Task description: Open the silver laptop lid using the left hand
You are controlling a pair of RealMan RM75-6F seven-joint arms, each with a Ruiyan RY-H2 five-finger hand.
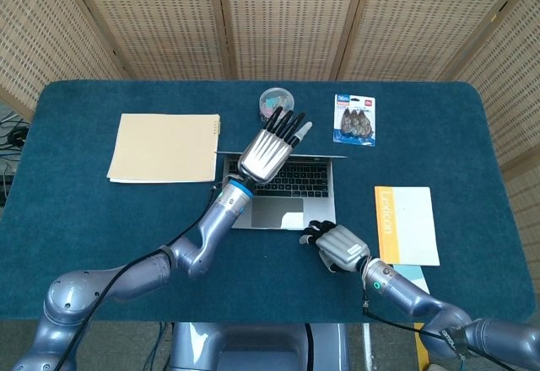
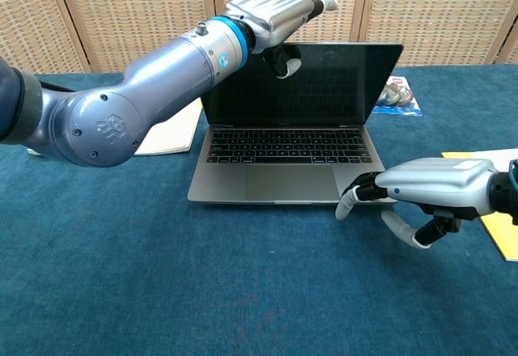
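1. Fingers of the left hand held straight and close together, draped over the top edge of the silver laptop lid; thumb tucked down in front of the dark screen, pushing the lid from its screen side.
2. Same left hand in the head view, fingertips reaching past the lid's far edge toward the small round container behind the laptop.
3. Right hand low at the laptop's front right corner, fingers curled in, one fingertip touching or nearly touching the base there; nothing gripped, and cannot tell whether it actually presses the base down.
4. Silver laptop near the middle of the blue table, base flat, keyboard and trackpad fully exposed, lid standing roughly upright, perhaps leaning slightly back.
5. Around the laptop: manila folder to its left, blister pack behind and to its right, yellow-and-white booklet to its right.
6. Judged progress: opening essentially done, screen at a usable angle. Left to do, at most a small further tilt, then drawing the left hand clear without dragging the lid back down.
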